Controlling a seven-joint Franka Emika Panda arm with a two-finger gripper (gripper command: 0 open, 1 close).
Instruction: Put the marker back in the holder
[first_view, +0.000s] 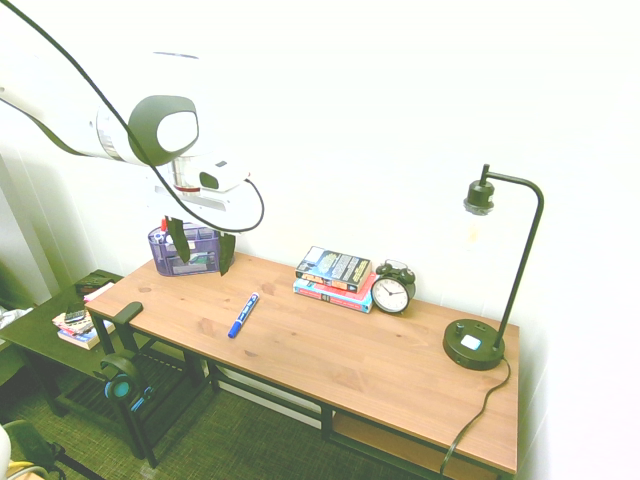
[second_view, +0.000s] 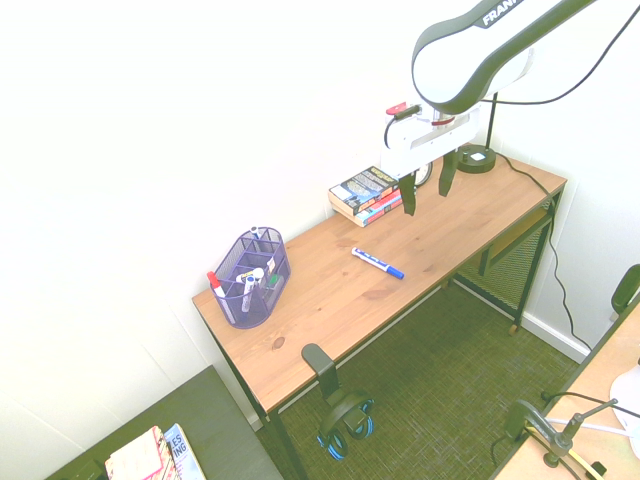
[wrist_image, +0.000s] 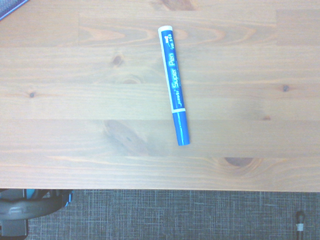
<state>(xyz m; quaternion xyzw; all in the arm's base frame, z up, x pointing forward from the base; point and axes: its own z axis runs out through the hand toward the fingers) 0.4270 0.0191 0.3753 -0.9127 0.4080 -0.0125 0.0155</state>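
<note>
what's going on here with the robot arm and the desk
The white robot arm hangs above the wooden desk with its gripper open and empty. A blue marker lies flat on the desk, untouched, apart from the purple mesh holder at the desk's end by the wall. The holder already has a few pens in it. The marker has not been picked up yet. Books, a clock and a lamp stand further along.

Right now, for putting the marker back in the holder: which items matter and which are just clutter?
Job items:
- marker, lying flat on the desk
- holder, purple mesh, at the desk's end
- gripper, open, above the desk

Just lying about:
- stack of books
- alarm clock
- desk lamp
- headphones hanging off the desk edge
</note>
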